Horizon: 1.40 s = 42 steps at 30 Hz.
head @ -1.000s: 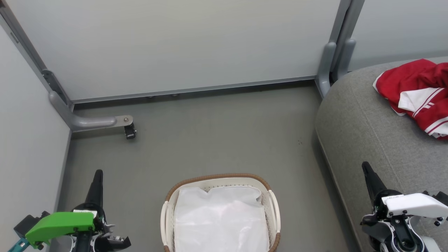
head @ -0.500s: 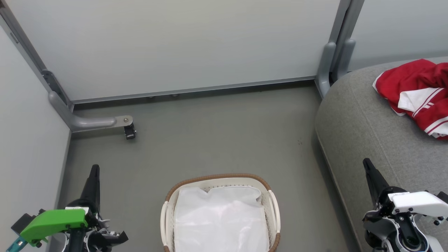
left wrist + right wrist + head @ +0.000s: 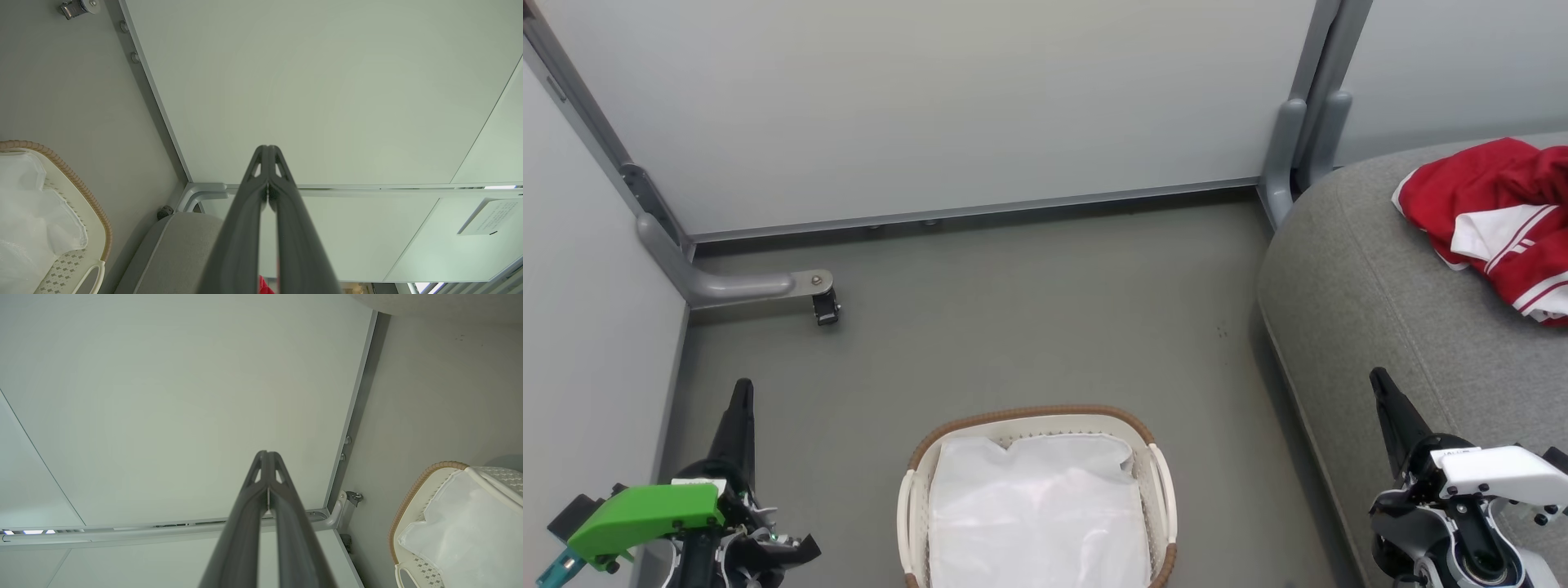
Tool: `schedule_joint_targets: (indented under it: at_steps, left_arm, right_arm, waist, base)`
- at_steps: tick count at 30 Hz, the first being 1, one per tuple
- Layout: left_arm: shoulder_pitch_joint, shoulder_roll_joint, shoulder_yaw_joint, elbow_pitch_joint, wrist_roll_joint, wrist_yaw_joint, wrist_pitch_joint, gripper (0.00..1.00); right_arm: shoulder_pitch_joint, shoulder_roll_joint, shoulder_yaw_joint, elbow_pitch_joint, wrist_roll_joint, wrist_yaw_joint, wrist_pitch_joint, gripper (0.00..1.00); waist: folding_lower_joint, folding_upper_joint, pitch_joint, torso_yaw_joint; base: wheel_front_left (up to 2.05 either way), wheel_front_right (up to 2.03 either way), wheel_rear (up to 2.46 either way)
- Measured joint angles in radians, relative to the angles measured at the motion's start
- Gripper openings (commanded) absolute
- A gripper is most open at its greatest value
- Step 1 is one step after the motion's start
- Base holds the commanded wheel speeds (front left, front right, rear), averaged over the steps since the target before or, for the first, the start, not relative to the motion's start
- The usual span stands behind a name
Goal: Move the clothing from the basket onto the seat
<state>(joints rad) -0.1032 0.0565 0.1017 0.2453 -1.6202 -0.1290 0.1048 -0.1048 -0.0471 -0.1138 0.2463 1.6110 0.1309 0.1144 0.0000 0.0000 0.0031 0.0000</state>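
Clothing in bright red soft fabric with white stripe trim and white panels lies crumpled on the large grey fabric-upholstered seat, at the far right of the head view, partly cut off by the picture's edge. The oval cream-white perforated plastic basket with a brown woven-look rim stands on the grey-green floor at the bottom centre, near the seat's rounded edge with bare floor between them. A plain white cloth sheet lies inside it. The left pincer, under a bright green cover, points up from the lower left, over the floor to the left of the basket. Its 2 long dark fingers are pressed together and hold nothing. The right pincer, under a white cover, points up from the lower right, over the seat's front part and well apart from the clothing. Its 2 fingers are likewise pressed together with nothing between them. Both wrist views show the fingertips meeting. Pale grey partition panels in grey metal frames close off the floor at the back and left, and a small black caster wheel sits near the left corner.
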Motion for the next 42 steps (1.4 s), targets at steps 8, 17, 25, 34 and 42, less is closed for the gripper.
schedule_joint_targets:
  at_steps: [8,17,25,34,42]
  left_arm:
    - [0.000,-0.001,0.001,0.000,0.000,0.000,0.001,0.00]
    - [0.000,-0.001,0.002,0.000,0.000,0.000,0.001,0.00]
    - [0.000,-0.001,0.004,0.000,0.001,0.000,0.003,0.00]
    - [0.000,-0.002,0.005,0.000,0.001,0.000,0.004,0.00]
    - [0.000,-0.003,0.006,0.000,0.001,0.000,0.007,0.00]
  right_arm:
    - [0.000,0.000,0.000,0.000,0.000,0.000,0.000,0.00]
    - [0.000,0.000,0.000,0.000,0.000,0.000,0.000,0.00]
    - [0.000,0.000,0.000,0.000,0.000,0.000,0.000,0.00]
    - [0.000,0.000,0.000,0.000,0.000,0.000,0.000,0.00]
    - [0.000,0.000,0.000,0.000,0.000,0.000,0.000,0.00]
  waist:
    - [0.0000,0.0000,0.000,0.000]
    - [0.0000,0.0000,0.000,0.000]
    - [0.0000,0.0000,0.000,0.000]
    - [0.0000,0.0000,0.000,0.000]
    - [0.0000,0.0000,0.000,0.000]
  base:
    - [0.00,0.00,0.00]
    - [0.00,0.00,0.00]
    - [0.00,0.00,0.00]
    - [0.00,0.00,0.00]
    - [0.00,0.00,0.00]
